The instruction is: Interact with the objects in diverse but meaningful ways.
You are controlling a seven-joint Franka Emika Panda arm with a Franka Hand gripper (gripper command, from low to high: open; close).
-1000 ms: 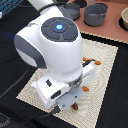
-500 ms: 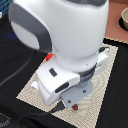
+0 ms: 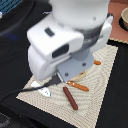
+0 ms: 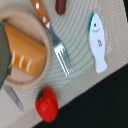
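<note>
Four small toy foods showed in the wrist view, all on or beside a beige ribbed cloth placemat [image 4: 82, 60]. A yellow-orange ridged bread loaf [image 4: 24, 50] lay in a shallow tan wooden dish [image 4: 46, 67]. A glossy red tomato [image 4: 46, 104] sat just beyond the dish, at the mat's edge by the dark surface [image 4: 107, 107]. A white fish-shaped piece [image 4: 98, 42] with blue markings lay flat on the mat, well apart from the loaf. Between them rested a silver fork with an orange handle [image 4: 52, 37], its handle beside the dish. Only the end of a dark reddish-brown sausage stick [image 4: 60, 5] appeared there; the exterior view showed it whole [image 3: 70, 97] near an orange-handled utensil [image 3: 79, 86]. The white robot arm [image 3: 65, 40] hid the jaws, so I could not tell their state.
</note>
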